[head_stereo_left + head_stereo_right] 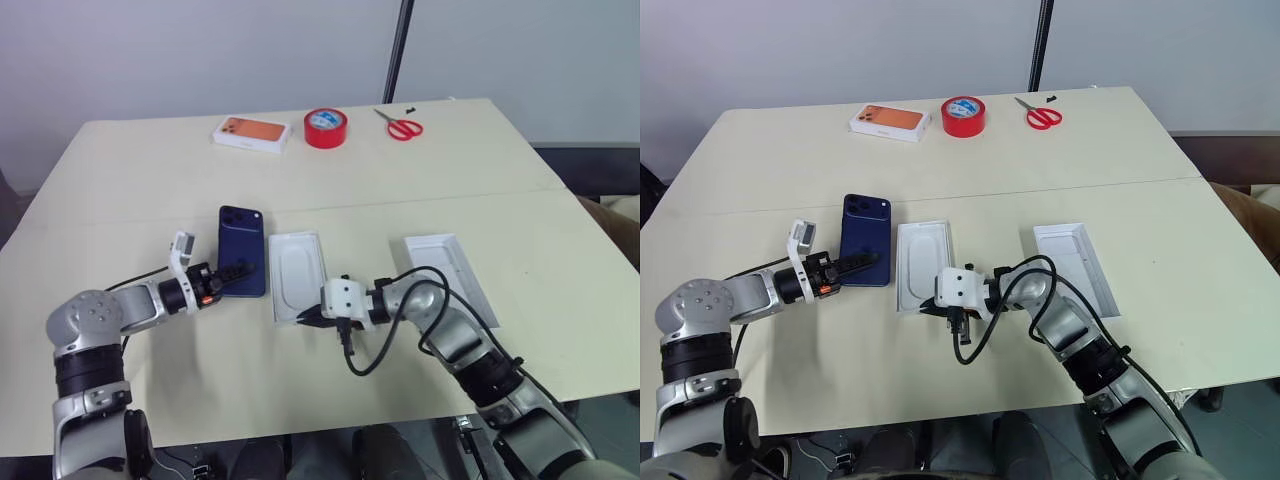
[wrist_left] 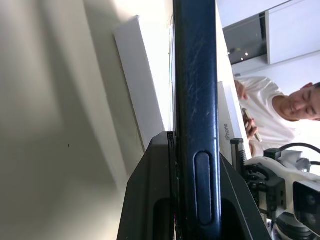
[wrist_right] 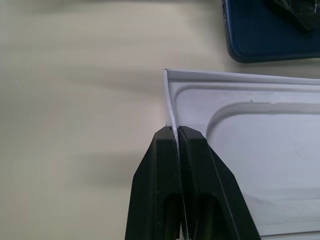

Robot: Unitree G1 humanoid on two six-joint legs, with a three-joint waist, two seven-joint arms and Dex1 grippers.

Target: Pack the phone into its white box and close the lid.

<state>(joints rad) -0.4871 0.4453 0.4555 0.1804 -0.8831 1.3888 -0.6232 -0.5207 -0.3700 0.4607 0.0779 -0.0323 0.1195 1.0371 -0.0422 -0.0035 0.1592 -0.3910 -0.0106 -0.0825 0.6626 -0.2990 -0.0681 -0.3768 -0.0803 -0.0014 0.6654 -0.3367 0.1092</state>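
- Left claw (image 1: 238, 272) is clamped on the near end of the phone (image 1: 243, 245), one finger on each face. That grip suits lifting it flat, back up. Whether the far end rests on the table (image 1: 150, 170) cannot be told.
- The phone is at mid-table, left of centre and just beside the box (image 1: 297, 262), not yet in it. Its long side runs parallel to the box, probably lined up for a short sideways carry.
- The box lies open side up, with a white insert with an oval recess showing inside.
- Right claw (image 1: 306, 320) is pinched shut on the box's thin wall at a near corner, seemingly to steady the box or draw it closer.
- The lid (image 1: 447, 262) lies hollow side up, apart to the right of the box, out of the way until the phone is in.
- Along the far edge, an orange-printed box (image 1: 252, 133), red tape (image 1: 325, 128) and scissors (image 1: 402, 127) sit well clear.
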